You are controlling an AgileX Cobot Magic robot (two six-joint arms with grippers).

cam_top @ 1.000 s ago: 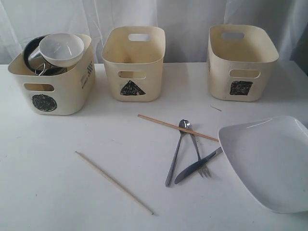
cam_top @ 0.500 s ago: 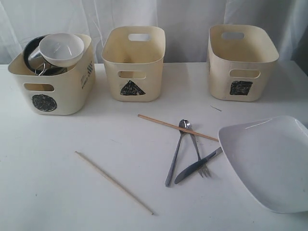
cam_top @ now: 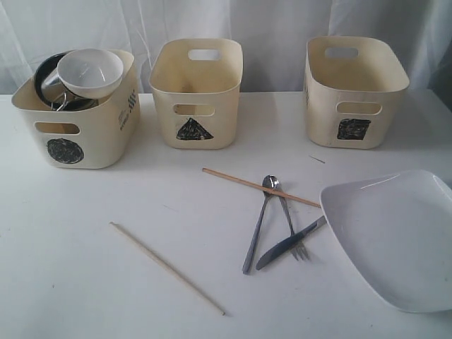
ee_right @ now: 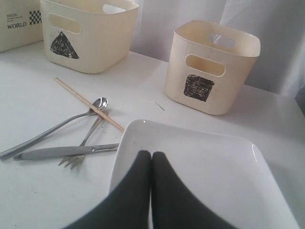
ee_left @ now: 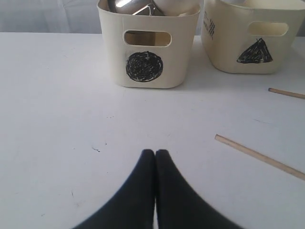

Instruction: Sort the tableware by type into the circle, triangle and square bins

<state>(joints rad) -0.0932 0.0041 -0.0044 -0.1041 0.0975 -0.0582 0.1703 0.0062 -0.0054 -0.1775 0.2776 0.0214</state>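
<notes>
Tableware sits partly sorted on the white table (cam_top: pixel 70 296). Largest of all, we see the white squarish plate (cam_top: pixel 402 240) lying at the right edge, near the square bin (cam_top: pixel 325 113) but apart from it. The triangle bin (cam_top: pixel 212 120) stands in the middle and the circle bin (cam_top: pixel 99 134) at the left. The circle bin is heaped, with the white bowl (cam_top: pixel 90 70) tilted on top of steel pieces (cam_top: pixel 48 83) that we cannot tell apart. One chopstick (cam_top: pixel 167 268) lies alone on the table in front of the circle bin. The other chopstick (cam_top: pixel 240 181) lies across the spoon (cam_top: pixel 257 229) and fork (cam_top: pixel 287 215), and the knife (cam_top: pixel 286 245) touches the fork near its tines. Both grippers have their jaws pressed together, holding nothing — the left gripper (ee_left: pixel 155 151) is over bare table before the circle bin, the right gripper (ee_right: pixel 151 153) over the plate's rim.
</notes>
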